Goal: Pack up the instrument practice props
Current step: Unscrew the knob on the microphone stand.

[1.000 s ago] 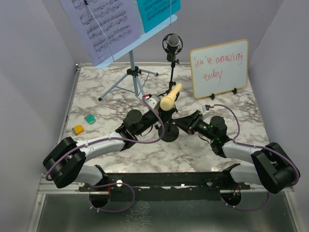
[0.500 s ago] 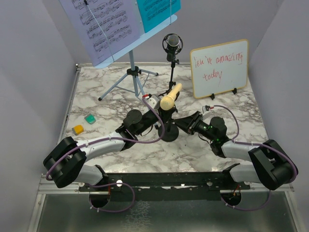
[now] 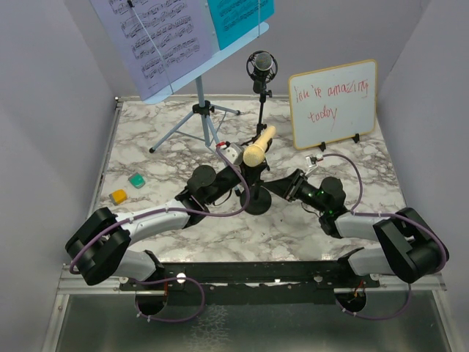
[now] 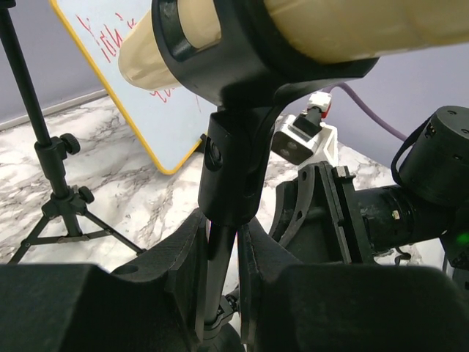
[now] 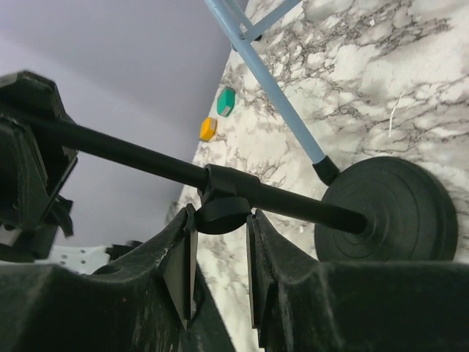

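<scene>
Step in hand looks like breaking down the mic stand: mic [image 3: 259,146] sits in its clip atop the pole [image 5: 132,155], mid-table btwn the two arms. L gripper [image 4: 222,242] is pinched narrow on the pole just under the clip; R gripper [image 5: 221,220] clamps the knob [image 5: 223,209] lower down, near the base [image 5: 387,210]. Next prob needs R to twist the knob loose w/ L bracing the pole, since the top-heavy mic could tip.
</scene>
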